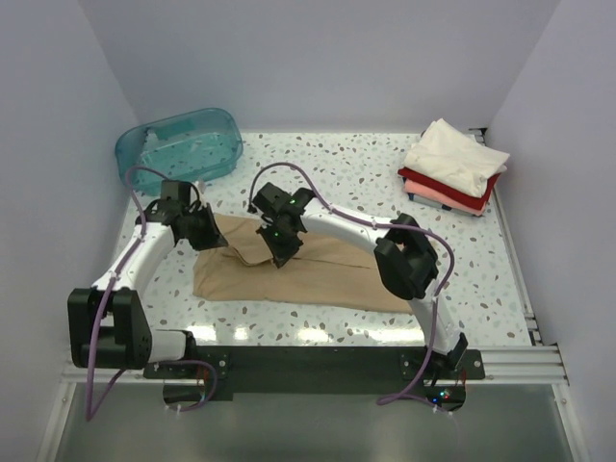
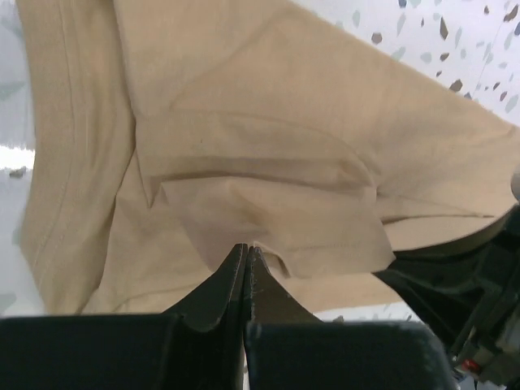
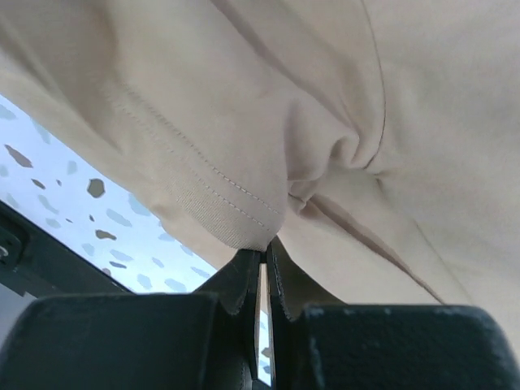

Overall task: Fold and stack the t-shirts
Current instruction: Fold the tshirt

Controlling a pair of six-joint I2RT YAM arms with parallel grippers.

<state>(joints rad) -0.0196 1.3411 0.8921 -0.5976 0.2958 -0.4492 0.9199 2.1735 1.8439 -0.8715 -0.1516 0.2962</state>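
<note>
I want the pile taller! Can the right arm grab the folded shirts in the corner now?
Probably not yet: the right pincer is shut on the tan shirt, though nothing blocks the way to the pile.

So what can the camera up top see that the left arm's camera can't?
Only the top camera shows the teal tub at the far left and the stack of folded t-shirts at the far right, with cream-white on top and red and pink under it. Only the left wrist camera shows, up close, the left tool pinched shut on a small fold of cloth, and the seam lines near it. Both show the tan t-shirt lying on the speckled table.
</note>
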